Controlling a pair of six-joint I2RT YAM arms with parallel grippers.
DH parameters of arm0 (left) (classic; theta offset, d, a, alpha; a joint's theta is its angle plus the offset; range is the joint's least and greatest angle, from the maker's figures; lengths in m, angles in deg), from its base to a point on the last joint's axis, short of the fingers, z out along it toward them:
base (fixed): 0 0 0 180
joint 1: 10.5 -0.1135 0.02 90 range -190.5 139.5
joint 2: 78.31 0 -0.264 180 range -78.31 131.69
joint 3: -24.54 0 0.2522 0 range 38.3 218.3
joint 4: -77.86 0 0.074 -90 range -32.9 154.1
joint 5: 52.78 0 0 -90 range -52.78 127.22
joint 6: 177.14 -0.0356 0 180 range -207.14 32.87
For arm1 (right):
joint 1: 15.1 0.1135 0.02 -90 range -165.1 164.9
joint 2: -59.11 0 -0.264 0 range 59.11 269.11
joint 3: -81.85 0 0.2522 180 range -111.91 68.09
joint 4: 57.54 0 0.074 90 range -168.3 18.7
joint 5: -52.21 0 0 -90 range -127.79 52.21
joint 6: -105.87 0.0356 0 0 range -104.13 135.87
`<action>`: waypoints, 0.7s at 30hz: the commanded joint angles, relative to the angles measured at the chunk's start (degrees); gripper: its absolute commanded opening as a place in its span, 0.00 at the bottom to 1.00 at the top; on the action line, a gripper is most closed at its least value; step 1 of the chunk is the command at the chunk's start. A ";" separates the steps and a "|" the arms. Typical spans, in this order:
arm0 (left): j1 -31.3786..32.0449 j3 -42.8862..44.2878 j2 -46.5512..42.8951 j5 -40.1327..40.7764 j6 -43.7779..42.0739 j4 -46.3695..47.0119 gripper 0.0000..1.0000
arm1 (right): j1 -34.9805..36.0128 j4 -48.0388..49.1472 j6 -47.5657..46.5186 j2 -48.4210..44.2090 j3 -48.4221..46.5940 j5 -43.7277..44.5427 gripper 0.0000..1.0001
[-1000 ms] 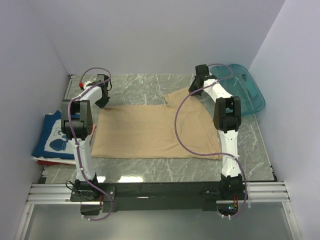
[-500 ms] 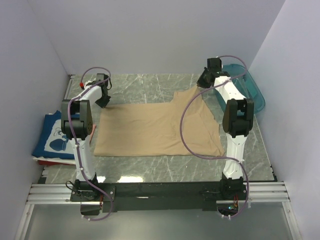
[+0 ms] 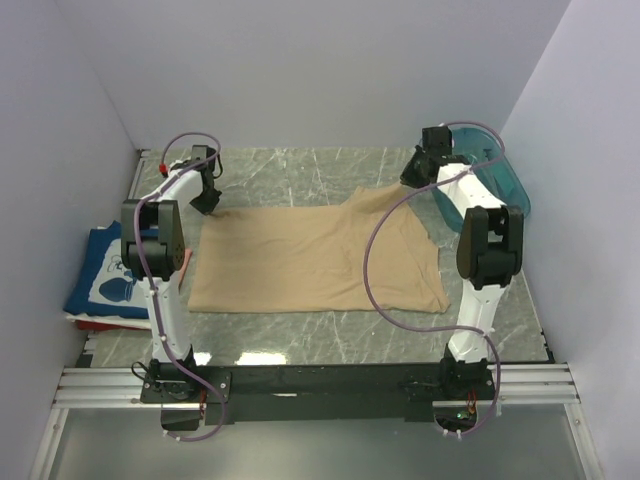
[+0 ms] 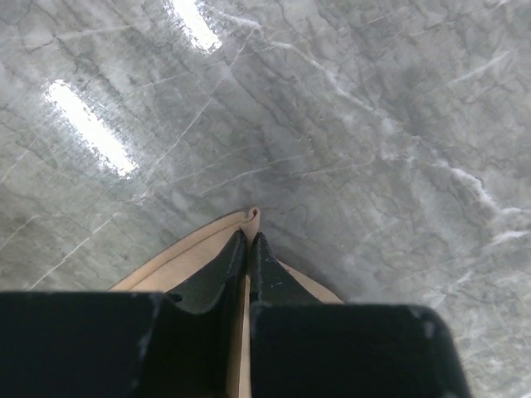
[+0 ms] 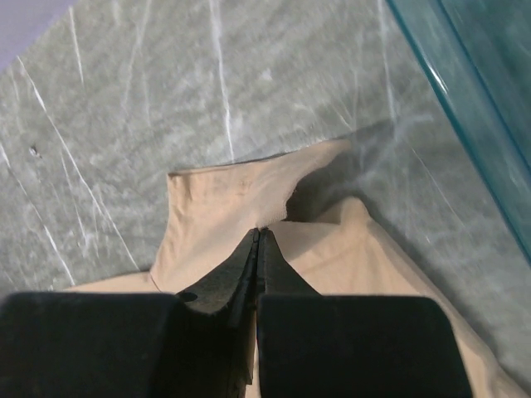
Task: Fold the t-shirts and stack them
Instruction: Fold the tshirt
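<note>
The tan t-shirt lies spread across the marble table. My left gripper is shut on its far left corner. In the left wrist view the fingertips pinch a tan edge just above the table. My right gripper is shut on the far right part of the shirt, lifted a little. In the right wrist view the black fingers clamp the tan cloth by a fold. A navy t-shirt with white print lies on a red one at the left edge.
A teal plastic tub stands at the back right, close behind my right gripper; its rim shows in the right wrist view. White walls close in the table on three sides. Purple cables loop over both arms.
My right gripper has moved right and up toward the tub, pulling the shirt's far right part outward and flattening it. The left gripper has stayed in place, holding its corner.
</note>
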 commanded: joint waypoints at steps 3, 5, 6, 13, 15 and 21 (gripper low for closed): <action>-0.37 -1.96 -6.91 -0.36 -1.05 0.27 0.01 | -0.72 3.82 -0.66 -8.60 4.76 1.36 0.00; -0.46 -3.37 -7.88 -0.54 -0.78 0.45 0.01 | -0.72 3.99 -0.40 -9.93 6.17 1.62 0.00; -0.46 -3.90 -8.93 -0.80 -0.78 0.89 0.01 | -0.63 4.34 -0.39 -11.33 7.74 1.97 0.00; -0.37 -11.53 -14.38 -1.59 0.80 3.09 0.01 | -0.72 6.36 0.92 -18.63 17.33 2.68 0.00; -0.46 -13.47 -16.31 -1.94 1.24 4.23 0.01 | -0.72 7.06 1.28 -20.99 20.49 2.68 0.00; -0.46 -22.52 -23.25 -1.68 2.82 7.75 0.01 | -0.72 9.53 1.89 -28.20 29.98 2.68 0.00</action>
